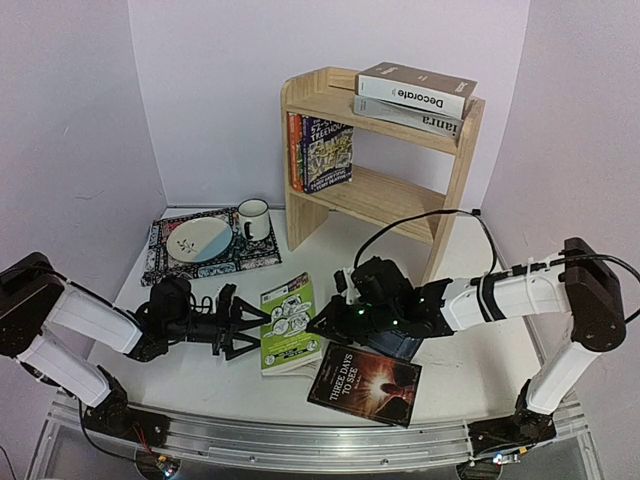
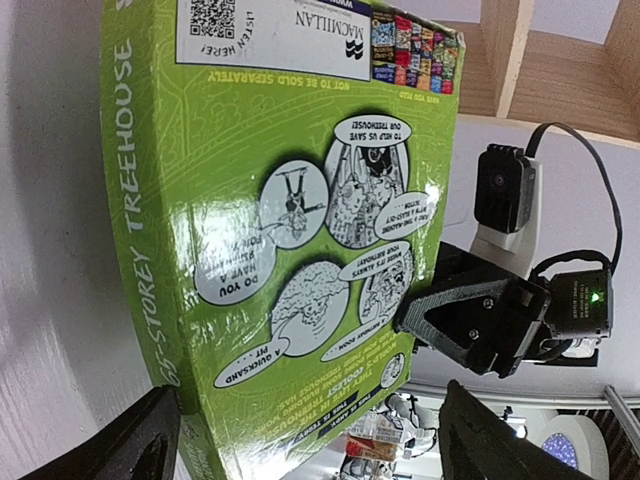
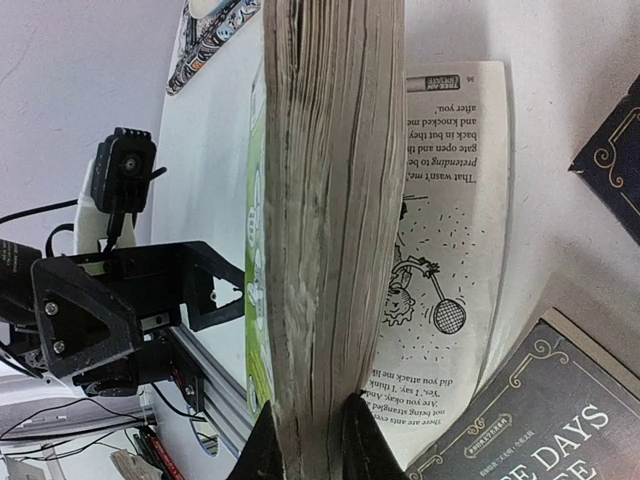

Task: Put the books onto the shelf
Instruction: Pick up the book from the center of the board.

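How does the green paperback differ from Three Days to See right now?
The green paperback is bright and cartoon-covered; Three Days to See is dark. The green paperback is pinched by the right gripper, part-open; Three Days to See lies shut and flat. Both are on the table, not shelved.

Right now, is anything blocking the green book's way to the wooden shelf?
Nothing visible does: the table between the green book and the shelf is bare, and the lower board has room beside the standing books.
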`<state>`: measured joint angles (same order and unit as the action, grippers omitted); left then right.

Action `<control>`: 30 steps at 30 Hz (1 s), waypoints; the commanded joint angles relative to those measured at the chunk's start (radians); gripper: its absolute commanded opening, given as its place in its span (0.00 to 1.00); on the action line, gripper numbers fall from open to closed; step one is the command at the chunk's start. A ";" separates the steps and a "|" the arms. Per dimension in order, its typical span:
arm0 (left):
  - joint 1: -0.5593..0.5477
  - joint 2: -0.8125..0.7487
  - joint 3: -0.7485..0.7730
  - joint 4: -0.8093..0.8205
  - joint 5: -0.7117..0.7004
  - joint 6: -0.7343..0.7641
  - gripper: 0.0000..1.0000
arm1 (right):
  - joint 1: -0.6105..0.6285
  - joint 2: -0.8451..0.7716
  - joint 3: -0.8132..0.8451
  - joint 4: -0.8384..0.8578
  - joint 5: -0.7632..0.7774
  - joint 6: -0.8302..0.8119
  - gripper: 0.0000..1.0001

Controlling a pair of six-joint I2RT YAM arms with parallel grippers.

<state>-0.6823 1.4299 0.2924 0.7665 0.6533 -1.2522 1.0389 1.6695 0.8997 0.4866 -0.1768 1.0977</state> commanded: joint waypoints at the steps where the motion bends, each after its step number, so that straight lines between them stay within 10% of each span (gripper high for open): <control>1: -0.016 0.026 0.023 0.164 0.050 -0.044 0.85 | 0.003 -0.060 0.009 0.124 -0.041 -0.001 0.00; 18: -0.016 -0.134 0.010 0.170 0.017 0.019 0.19 | 0.003 0.036 -0.001 0.147 -0.103 -0.030 0.01; 30: -0.016 -0.177 0.067 -0.114 0.032 0.229 0.00 | 0.003 0.084 -0.039 0.127 -0.073 -0.095 0.41</control>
<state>-0.6971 1.2981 0.2967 0.7827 0.6795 -1.1510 1.0386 1.7486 0.8539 0.5574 -0.2324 1.0446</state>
